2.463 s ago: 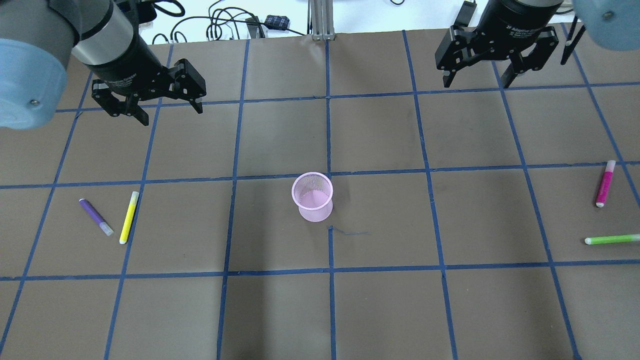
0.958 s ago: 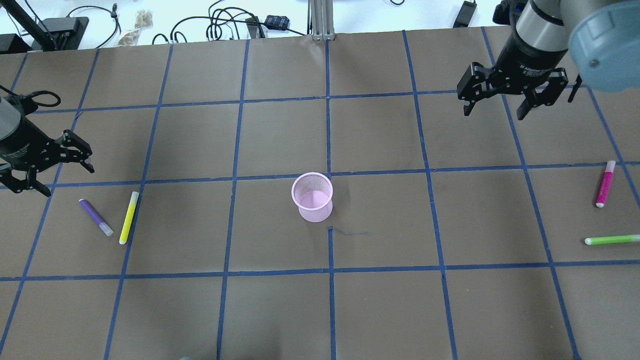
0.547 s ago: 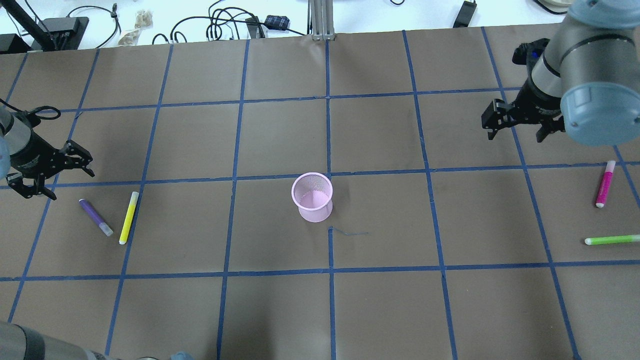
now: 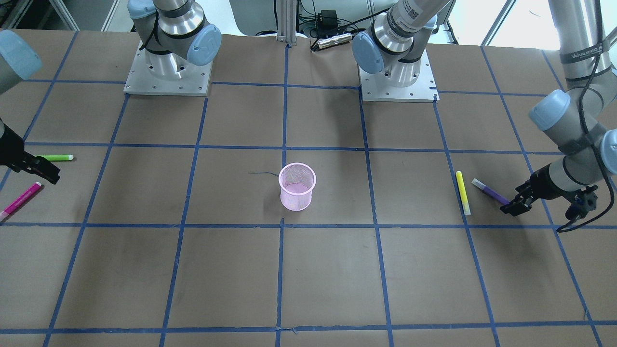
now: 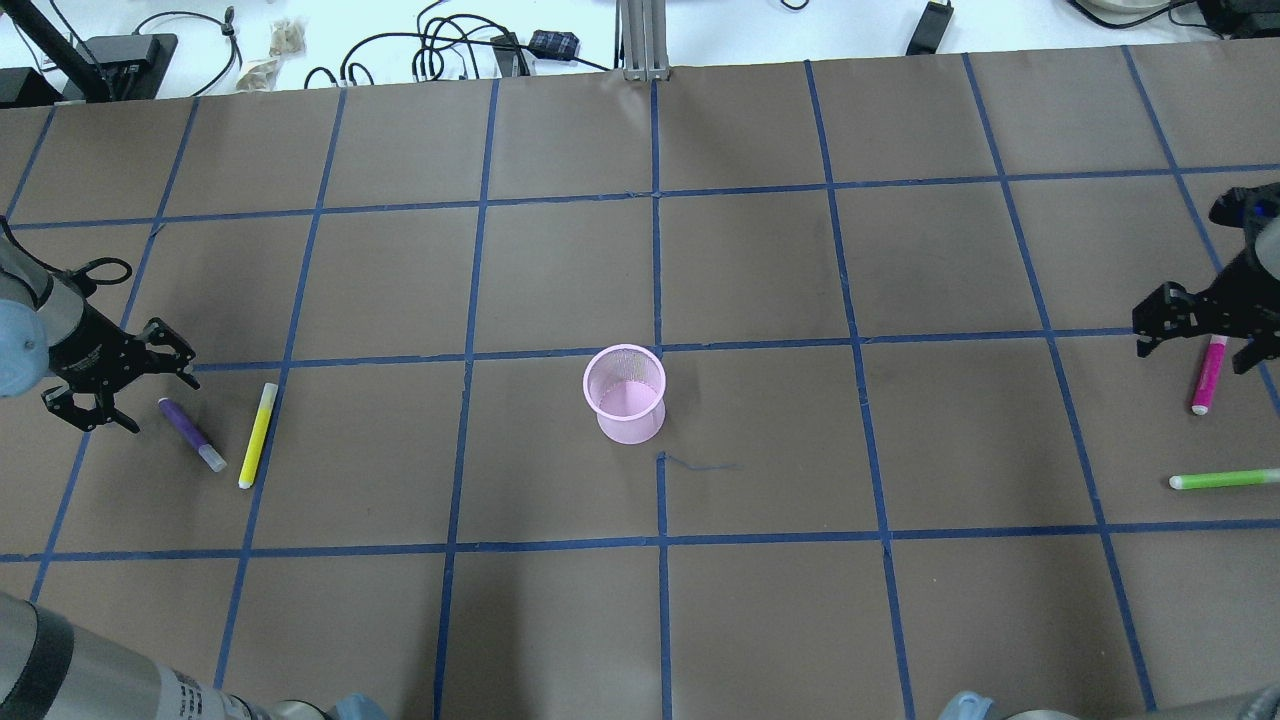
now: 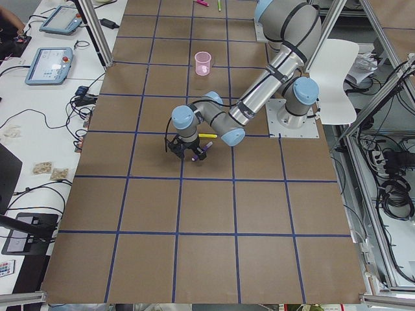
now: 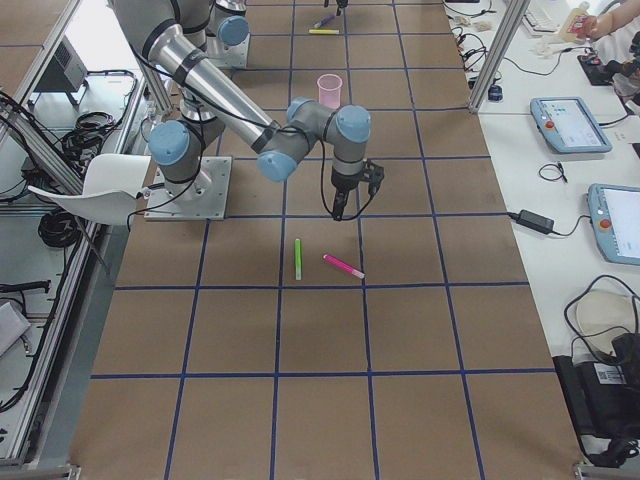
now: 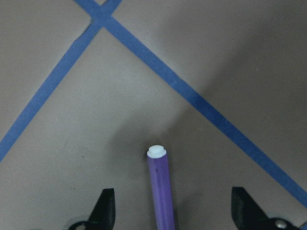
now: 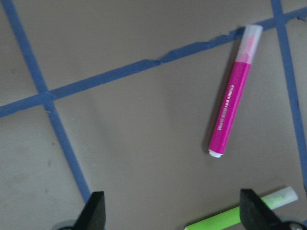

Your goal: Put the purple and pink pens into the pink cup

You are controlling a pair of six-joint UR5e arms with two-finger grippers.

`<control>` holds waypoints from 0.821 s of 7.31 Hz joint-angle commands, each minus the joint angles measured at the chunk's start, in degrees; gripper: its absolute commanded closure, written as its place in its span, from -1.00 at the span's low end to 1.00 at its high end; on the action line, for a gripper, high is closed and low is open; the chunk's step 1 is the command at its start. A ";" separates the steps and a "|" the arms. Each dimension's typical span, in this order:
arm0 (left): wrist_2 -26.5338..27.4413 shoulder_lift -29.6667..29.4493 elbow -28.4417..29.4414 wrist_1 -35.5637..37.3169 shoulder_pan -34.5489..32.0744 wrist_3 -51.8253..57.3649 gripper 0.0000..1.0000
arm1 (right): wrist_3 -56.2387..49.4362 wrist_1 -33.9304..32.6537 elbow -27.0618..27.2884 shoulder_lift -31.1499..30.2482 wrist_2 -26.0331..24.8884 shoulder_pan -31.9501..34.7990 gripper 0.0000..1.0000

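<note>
- Left gripper (image 5: 120,385): jaws spread wide, empty; purple pen (image 5: 190,433) lies flat on the desk, its back end between the jaws, untouched.
- Cup (image 5: 626,393): upright mid-desk, well apart from both pens.
- Right gripper (image 5: 1200,325): jaws wide, empty, above pink pen (image 5: 1209,373); pen's top end hidden behind them overhead.

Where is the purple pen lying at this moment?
In the overhead view the purple pen lies flat on the table's left side, just left of the yellow pen, with the open left gripper beside its upper end.
</note>
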 commanded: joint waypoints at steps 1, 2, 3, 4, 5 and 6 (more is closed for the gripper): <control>-0.47 -1.29 -1.06 3.81 0.93 -0.39 -0.57 | -5.74 -8.89 0.69 6.39 0.24 -4.34 -1.00; -0.56 -1.48 -1.06 3.82 0.93 -0.48 -0.38 | -6.55 -12.34 0.60 8.87 -0.11 -4.34 -0.92; -0.65 -1.39 -0.98 3.91 1.02 -0.65 -0.01 | -6.99 -12.81 0.78 9.33 -0.55 -4.34 -0.73; -0.65 -1.30 -0.98 3.91 1.02 -1.00 0.55 | -7.08 -12.99 1.30 9.42 -0.72 -4.34 -0.44; -0.83 -1.22 -0.98 4.00 1.11 -1.09 0.69 | -7.08 -12.82 1.30 9.25 -0.73 -4.34 -0.34; -1.09 -1.04 -0.98 4.00 1.11 -1.09 0.94 | -7.17 -12.90 1.30 9.42 -0.64 -4.34 -0.07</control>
